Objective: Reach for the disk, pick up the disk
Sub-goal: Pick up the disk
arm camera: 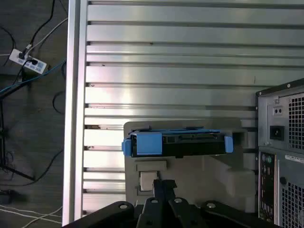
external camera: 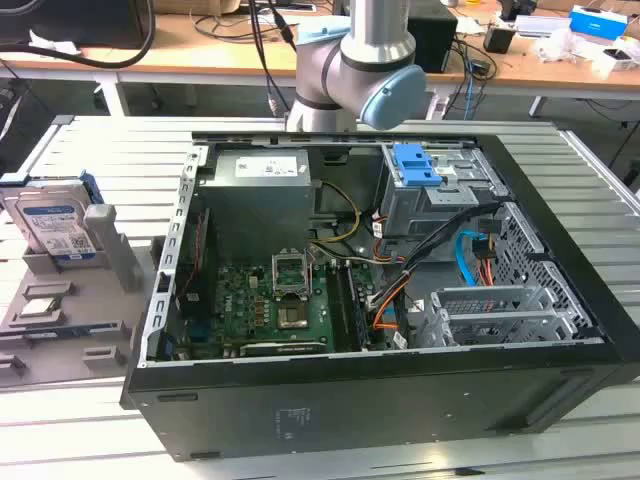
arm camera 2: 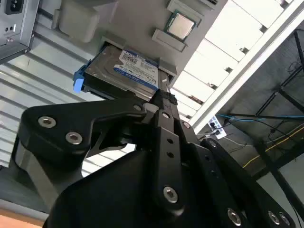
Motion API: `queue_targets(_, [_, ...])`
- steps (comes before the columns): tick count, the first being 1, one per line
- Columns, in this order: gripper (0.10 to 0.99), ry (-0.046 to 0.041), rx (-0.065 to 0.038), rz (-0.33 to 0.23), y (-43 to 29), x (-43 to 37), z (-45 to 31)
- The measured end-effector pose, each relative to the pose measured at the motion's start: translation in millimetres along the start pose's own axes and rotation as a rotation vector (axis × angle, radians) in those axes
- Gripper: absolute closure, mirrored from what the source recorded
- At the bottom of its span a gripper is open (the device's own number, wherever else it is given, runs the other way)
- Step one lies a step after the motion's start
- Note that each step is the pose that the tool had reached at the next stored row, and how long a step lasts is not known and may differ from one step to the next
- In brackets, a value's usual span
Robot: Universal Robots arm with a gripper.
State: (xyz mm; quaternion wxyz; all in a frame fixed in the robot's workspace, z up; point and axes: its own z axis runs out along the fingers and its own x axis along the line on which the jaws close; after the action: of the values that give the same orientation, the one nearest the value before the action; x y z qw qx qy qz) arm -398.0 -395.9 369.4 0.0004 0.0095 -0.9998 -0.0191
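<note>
Your black, jointed hand [arm camera: 164,184] was closed narrow, gripping nothing, apart from the flat silver disk [arm camera: 178,144], blue-framed, propped upright in a grey moulded holder [arm camera: 223,175] on the ribbed metal surface [arm camera: 190,47].

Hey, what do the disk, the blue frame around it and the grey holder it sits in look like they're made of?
Disk: bare metal top, brushed silver sheen, with a glossy paper-like label. Blue frame: probably moulded plastic, uniform bright colour, soft shine. Grey holder: matte, rounded blocks, likely plastic or foam; cannot tell which.
</note>
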Motion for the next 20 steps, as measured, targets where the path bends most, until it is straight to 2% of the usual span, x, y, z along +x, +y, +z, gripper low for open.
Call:
queue_targets(1, [0.98,0.0001,0.0,-0.003,0.0,0.0,0.0])
queue_targets(3, [0.98,0.0022,0.0,-0.057,0.0,0.1,0.0])
queue_targets(5, [0.98,0.0029,0.0,-0.078,0.0,0.0,0.0])
queue_targets(8, [0.98,0.0055,0.0,-0.142,0.0,0.0,0.0])
queue_targets(15, [0.98,0.0093,0.0,-0.242,0.0,0.0,0.0])
queue_targets(18, [0.98,0.0123,0.0,-0.32,0.0,0.0,0.0])
queue_targets(20, [0.98,0.0132,0.0,-0.345,0.0,0.0,0.0])
